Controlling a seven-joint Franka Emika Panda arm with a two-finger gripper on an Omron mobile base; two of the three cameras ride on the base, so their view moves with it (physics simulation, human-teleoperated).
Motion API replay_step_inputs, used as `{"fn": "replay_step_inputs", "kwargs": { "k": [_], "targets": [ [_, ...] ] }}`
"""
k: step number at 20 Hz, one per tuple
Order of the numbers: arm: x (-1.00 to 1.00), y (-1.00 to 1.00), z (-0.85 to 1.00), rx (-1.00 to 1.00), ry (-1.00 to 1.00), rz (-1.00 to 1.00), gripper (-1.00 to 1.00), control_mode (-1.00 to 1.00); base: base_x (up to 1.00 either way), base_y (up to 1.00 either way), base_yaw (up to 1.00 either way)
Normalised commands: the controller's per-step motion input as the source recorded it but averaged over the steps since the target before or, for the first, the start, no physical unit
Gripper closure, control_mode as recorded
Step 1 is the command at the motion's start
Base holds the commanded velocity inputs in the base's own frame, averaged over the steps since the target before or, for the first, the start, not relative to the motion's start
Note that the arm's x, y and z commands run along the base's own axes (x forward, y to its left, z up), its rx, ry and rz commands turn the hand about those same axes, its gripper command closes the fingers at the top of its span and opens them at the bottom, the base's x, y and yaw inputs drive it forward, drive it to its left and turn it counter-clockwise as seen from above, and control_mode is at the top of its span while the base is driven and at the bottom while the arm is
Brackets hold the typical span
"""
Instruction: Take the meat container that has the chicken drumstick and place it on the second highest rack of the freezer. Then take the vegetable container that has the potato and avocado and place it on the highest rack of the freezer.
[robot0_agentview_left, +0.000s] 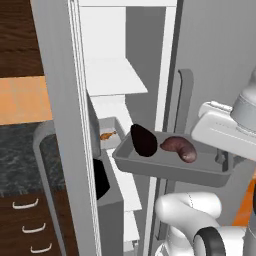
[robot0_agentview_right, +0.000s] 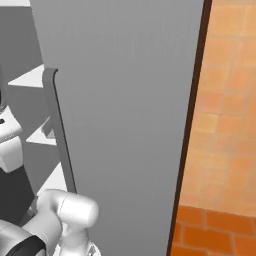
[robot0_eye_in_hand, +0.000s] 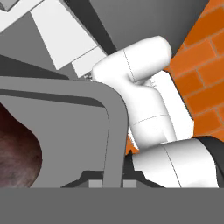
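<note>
Most of the right base view is taken up by the open grey door (robot0_agentview_right: 130, 125) of the freezer, so the shelves are seen there merely as slivers at the left edge; the brick wall (robot0_agentview_right: 225, 125) is cut off at the right. In the left base view the freezer interior (robot0_agentview_left: 125, 75) is seen through the gap beside the open door (robot0_agentview_left: 62, 125), with white racks (robot0_agentview_left: 112, 77) stacked inside, their far ends hidden by the door edges. The arm (robot0_agentview_left: 220, 125) is reached in from the right at mid height, its wrist level and its lower links curled below. The vegetable container (robot0_agentview_left: 170, 167) is held out in front of the racks, roughly level — its right-hand rim is gripped by the gripper (robot0_agentview_left: 224, 159), whose fingers are closed on that rim, as is seen in the hand view, where the rim (robot0_eye_in_hand: 114, 131) runs down between the tips. The potato (robot0_agentview_left: 180, 148) lies near the container's middle and the dark avocado (robot0_agentview_left: 144, 140) toward its left end, the two just apart. Behind, on a lower rack, the meat container (robot0_agentview_left: 107, 131) is partly hidden — the chicken drumstick (robot0_agentview_left: 107, 135) is a small, barely legible orange shape.
</note>
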Motion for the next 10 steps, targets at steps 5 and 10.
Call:
{"fn": "replay_step_inputs", "kwargs": {
  "k": [5, 10],
  "targets": [
    [0.00, 0.00, 0.00, 0.00, 0.00, 0.00, 1.00, 1.00, 0.04, -0.07, 0.51],
    [0.04, 0.20, 0.06, 0.00, 0.00, 0.00, 1.00, -1.00, 0.17, 0.21, 0.06]
  ]
}}
